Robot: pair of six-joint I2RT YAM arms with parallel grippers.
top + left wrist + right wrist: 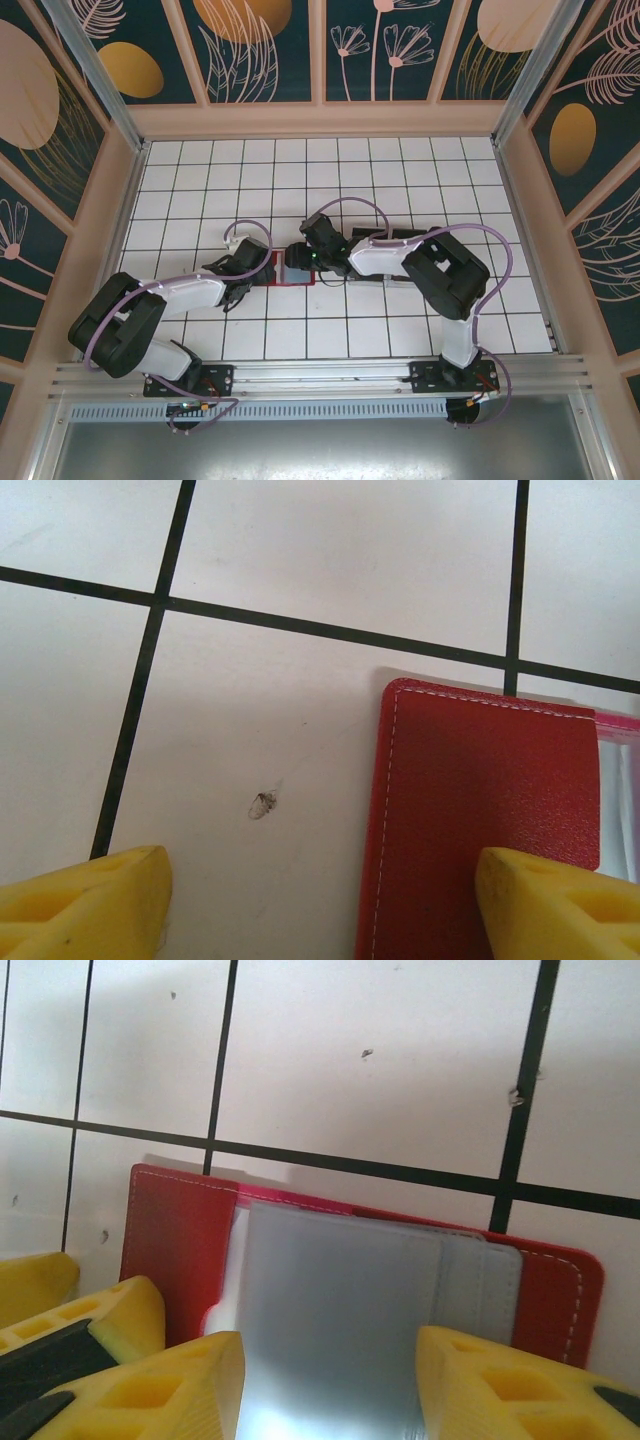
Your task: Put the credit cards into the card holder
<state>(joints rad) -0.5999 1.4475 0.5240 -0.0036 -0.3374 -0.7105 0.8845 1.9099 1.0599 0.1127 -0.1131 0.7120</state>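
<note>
The card holder (175, 1250) lies open and flat on the white tiled table (300, 570), near its middle under the tips of both arms, and its long axis runs left to right, along the table's near edge. The right gripper (330, 1345) is part open over the holder's grey inner pockets, with no card between its fingers. The left gripper (322, 860) is released, with one finger above bare tile and the other over the holder's red flap; whether it touches, I cannot tell.
</note>
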